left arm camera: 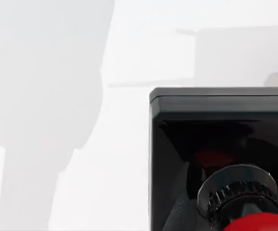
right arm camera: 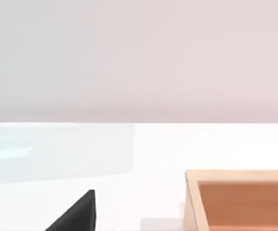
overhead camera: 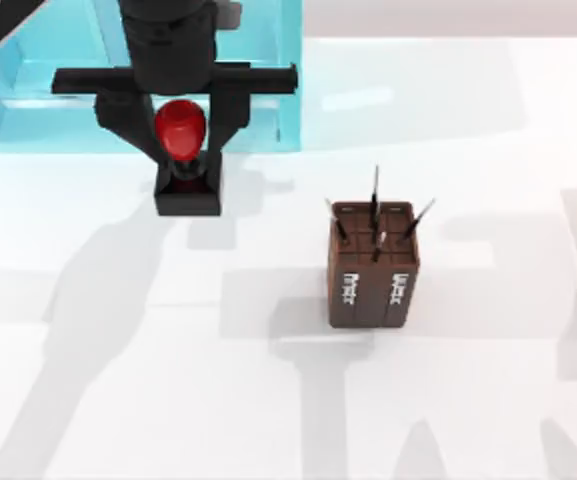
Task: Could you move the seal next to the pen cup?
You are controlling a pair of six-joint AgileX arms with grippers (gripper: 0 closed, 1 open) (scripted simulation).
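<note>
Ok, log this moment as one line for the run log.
left gripper: around seal knob | seal: held above table, left of pen cup, apart | placing beside cup: not done

Count as observed. One seal (overhead camera: 182,150), a small stamp with a black square block base and a glossy red round knob. One pen cup (overhead camera: 373,270), a tall brown rectangular box with white lettering on its side. Thin dark pens (overhead camera: 375,195) standing out of its top: four can be made out in the top view. One black two-finger gripper (overhead camera: 180,135) with a crossbar. One pale blue translucent open-sided container (overhead camera: 28,90) at the table's far left. One tan open-topped box (right arm camera: 240,199) appears in the right wrist view.
</note>
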